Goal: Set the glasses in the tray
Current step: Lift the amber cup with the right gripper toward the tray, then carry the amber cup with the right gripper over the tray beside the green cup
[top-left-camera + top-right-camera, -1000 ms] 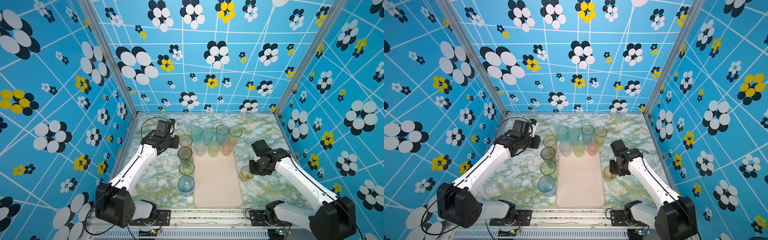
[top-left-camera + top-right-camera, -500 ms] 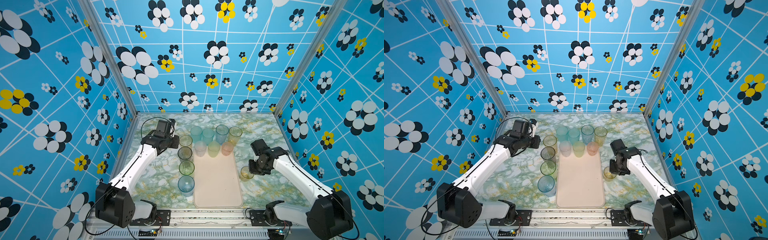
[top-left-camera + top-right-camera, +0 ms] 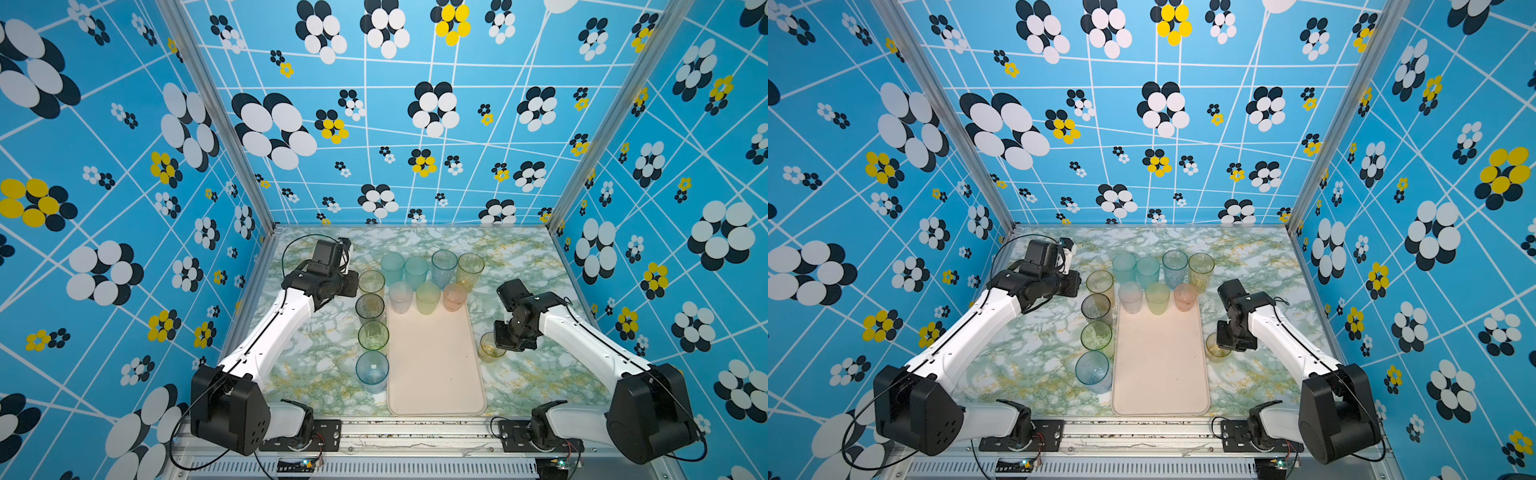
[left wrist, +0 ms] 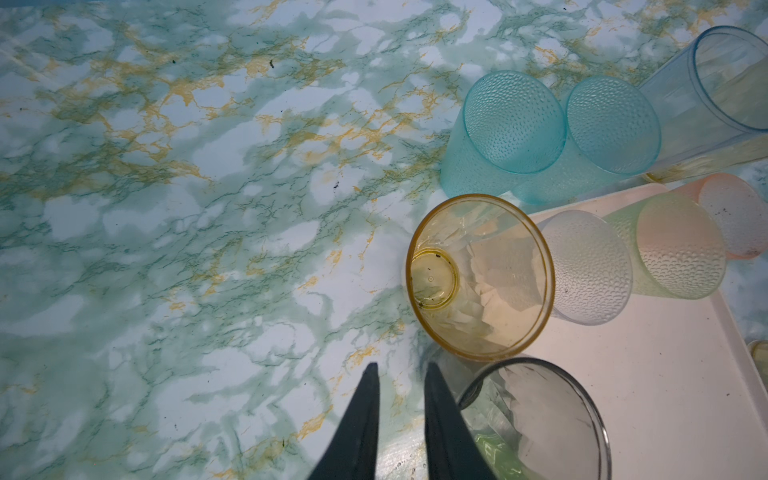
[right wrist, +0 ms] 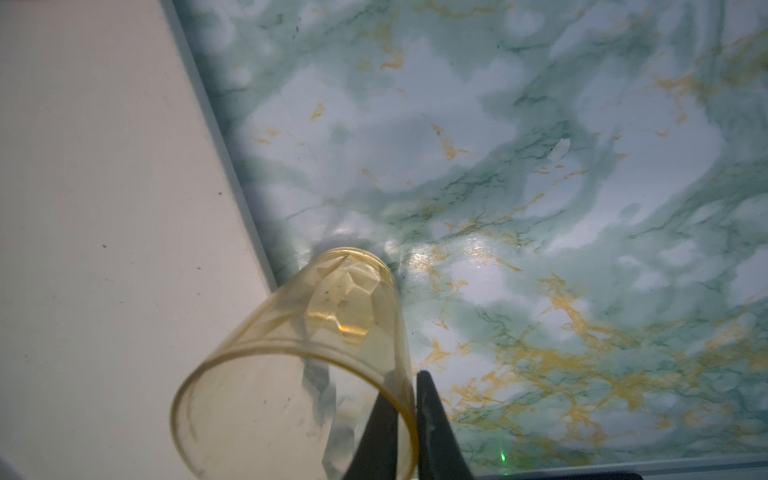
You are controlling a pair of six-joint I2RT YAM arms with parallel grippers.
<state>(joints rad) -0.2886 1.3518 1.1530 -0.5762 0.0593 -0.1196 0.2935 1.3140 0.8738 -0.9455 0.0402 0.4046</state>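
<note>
A cream tray (image 3: pixel 436 365) (image 3: pixel 1158 374) lies mid-table. Just off its right edge is a short amber glass (image 3: pixel 487 351) (image 3: pixel 1213 353) (image 5: pixel 332 316). My right gripper (image 3: pixel 500 343) (image 5: pixel 415 376) is closing on its rim, one finger inside and one outside. A whitish glass (image 3: pixel 400 296), a yellow-green glass (image 3: pixel 427 297) and a pink glass (image 3: pixel 454 296) stand on the tray's far end. My left gripper (image 3: pixel 352 284) (image 4: pixel 401 368) hangs over bare table beside a tall amber glass (image 4: pixel 480 276) and a grey glass (image 4: pixel 536 419), slightly open and holding nothing.
Left of the tray stands a column of several glasses, from amber (image 3: pixel 371 282) at the back to blue (image 3: pixel 372 370) at the front. Beyond the tray stands a row of teal (image 3: pixel 392 266), blue (image 3: pixel 444 264) and amber (image 3: pixel 470 268) glasses. Patterned walls enclose the table.
The right gripper's fingers are closing on the short amber glass's rim. The left arm and the other glasses have not moved.
</note>
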